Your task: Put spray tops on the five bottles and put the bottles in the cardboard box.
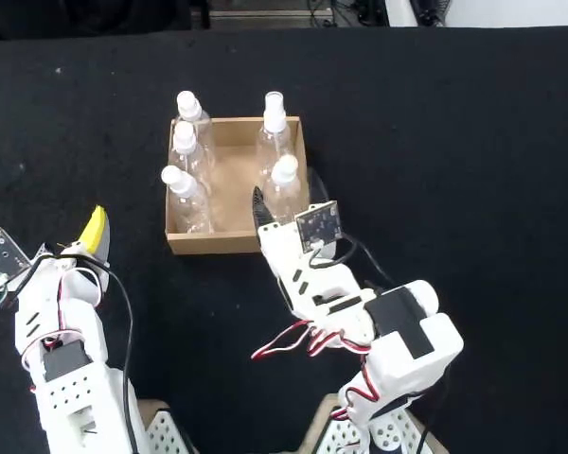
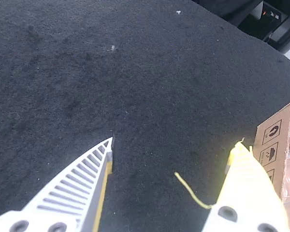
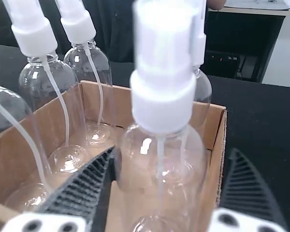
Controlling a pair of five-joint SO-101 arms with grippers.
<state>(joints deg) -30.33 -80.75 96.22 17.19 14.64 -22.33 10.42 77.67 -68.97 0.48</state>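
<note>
The cardboard box stands mid-table with five clear bottles upright inside, each wearing a white spray top. Three line its left side, two its right. My right gripper is at the box's near right corner, open, its black fingers on either side of the nearest right-hand bottle. In the right wrist view that bottle rests on the box floor inside the wall, with a gap beside one finger of the right gripper. My left gripper is open at the near left, holding nothing.
Black cloth covers the table. In the left wrist view the left gripper hangs over bare cloth, with a corner of the box to one side. Red and white wires trail from the right arm.
</note>
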